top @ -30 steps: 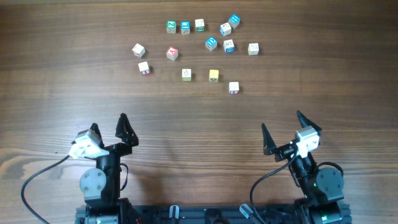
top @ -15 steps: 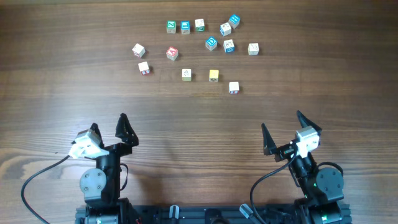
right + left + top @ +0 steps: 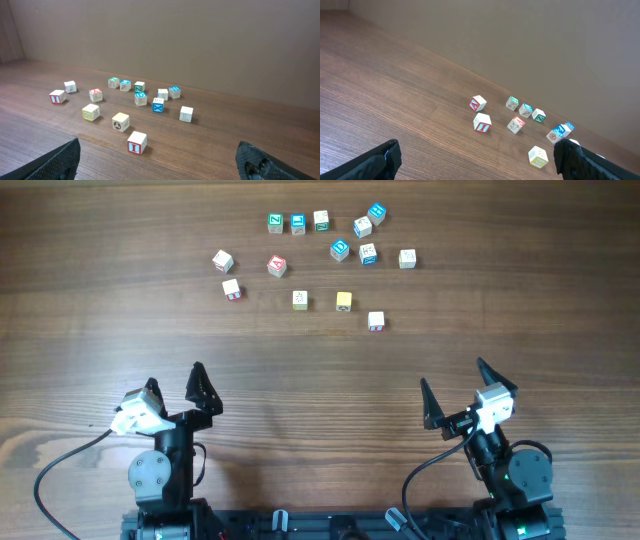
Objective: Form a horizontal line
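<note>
1. The left hand (image 3: 175,377) rests released at the near left of the table (image 3: 80,330), holding nothing. Its own camera cuts the fingers off at the bottom corners.
2. At the far middle, the cream cube (image 3: 300,299) and the yellow cube (image 3: 343,301) lie near each other but apart, among scattered blocks and not in a straight row.
3. The right hand (image 3: 453,375) is at the near right, also spread wide and empty.
4. Nothing has shifted since a second ago.
5. A red "I" reads on the red-marked cube (image 3: 136,142). Some other letters are too small to read.
</note>
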### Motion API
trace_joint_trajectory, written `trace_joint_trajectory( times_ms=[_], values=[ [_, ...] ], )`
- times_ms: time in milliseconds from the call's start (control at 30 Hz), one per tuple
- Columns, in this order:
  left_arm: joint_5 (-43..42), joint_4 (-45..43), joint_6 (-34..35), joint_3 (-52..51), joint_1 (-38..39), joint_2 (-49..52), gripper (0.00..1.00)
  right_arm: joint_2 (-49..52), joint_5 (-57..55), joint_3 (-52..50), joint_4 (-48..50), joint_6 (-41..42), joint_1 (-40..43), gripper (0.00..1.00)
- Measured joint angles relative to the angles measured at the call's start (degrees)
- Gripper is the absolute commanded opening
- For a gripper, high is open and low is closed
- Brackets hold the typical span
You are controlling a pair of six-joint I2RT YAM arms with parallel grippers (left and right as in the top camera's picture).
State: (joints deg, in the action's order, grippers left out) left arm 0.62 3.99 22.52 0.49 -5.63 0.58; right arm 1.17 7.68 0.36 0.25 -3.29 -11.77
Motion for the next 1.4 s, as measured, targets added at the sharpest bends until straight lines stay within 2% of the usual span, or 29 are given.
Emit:
trace_joint_trajectory(
  times_ms=[967, 1167, 1400],
  values=[
    [0.0, 0.0, 0.0, 0.0, 0.0, 0.0, 1.0, 0.0, 0.0, 0.3, 1.2, 0.0, 0.0, 1.0],
    [0.0, 0.0, 0.0, 0.0, 0.0, 0.0, 1.0, 0.0, 0.0, 9.6, -3.0, 0.0, 0.0, 1.0],
    [0.0, 0.0, 0.0, 0.0, 0.0, 0.0, 1.0, 2.6, 0.3, 29.2, -3.3, 0.0, 0.0, 1.0]
  ],
)
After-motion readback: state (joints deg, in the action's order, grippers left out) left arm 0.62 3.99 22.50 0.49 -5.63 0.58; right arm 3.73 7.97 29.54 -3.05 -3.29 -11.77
